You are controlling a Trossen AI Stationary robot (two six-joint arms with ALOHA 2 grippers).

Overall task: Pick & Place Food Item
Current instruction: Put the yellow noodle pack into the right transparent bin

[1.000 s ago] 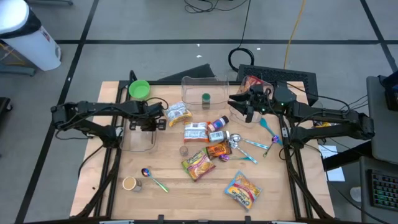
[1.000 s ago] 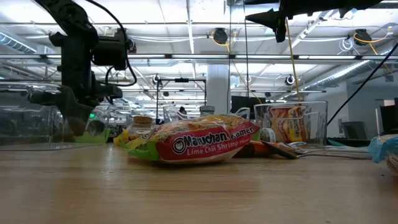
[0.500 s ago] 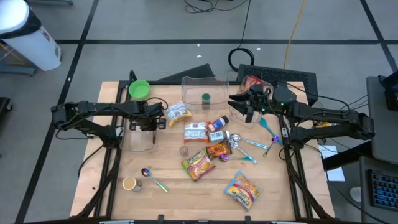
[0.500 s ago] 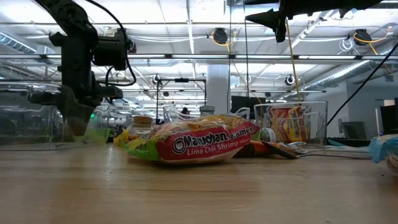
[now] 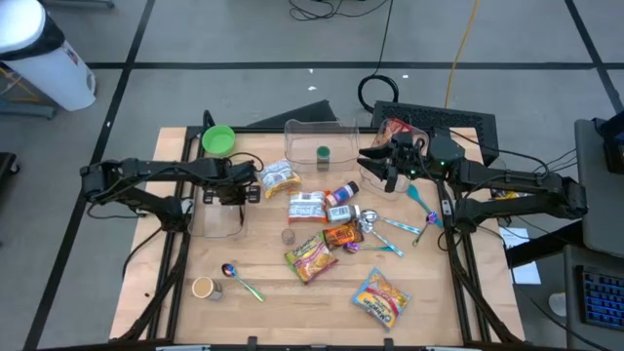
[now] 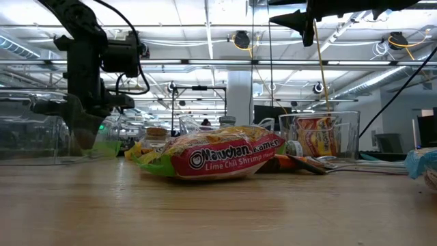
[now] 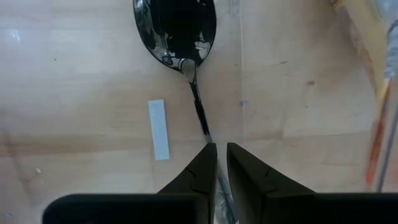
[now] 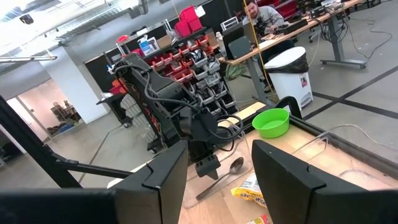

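**Bench scene: spoon lying under the left arm, food packets lying at centre**

The left gripper [image 7: 216, 163] is shown above the bench [image 5: 273, 302], over a clear container [image 5: 220, 216] on the left half. Its jaws are almost closed and are just above the thin handle of a dark metal spoon [image 7: 177, 28], whose bowl is seen resting in the container in the right wrist view. The same spoon [image 8: 221, 177] is seen there lying under the left gripper, with a green bowl [image 8: 271, 122] beyond it at the bench's far left corner.

The right gripper [image 5: 375, 161] is held high over the far right part of the bench, near a clear tub [image 5: 320, 144]; its jaws are partly open and nothing is held between them.

The food items lie loose at mid-bench. A ramen packet [image 6: 218, 158] labelled "Lime Chili Shrimp" is seen nearest the low camera, lying flat; from above it [image 5: 310, 255] sits just front of centre. A second noodle packet [image 5: 380, 296] lies toward the front right, well apart from both grippers. A small snack bag [image 5: 279, 178] rests just beside the left gripper. A colourful spoon [image 5: 240, 280] and a small cup [image 5: 203, 287] lie at front left.
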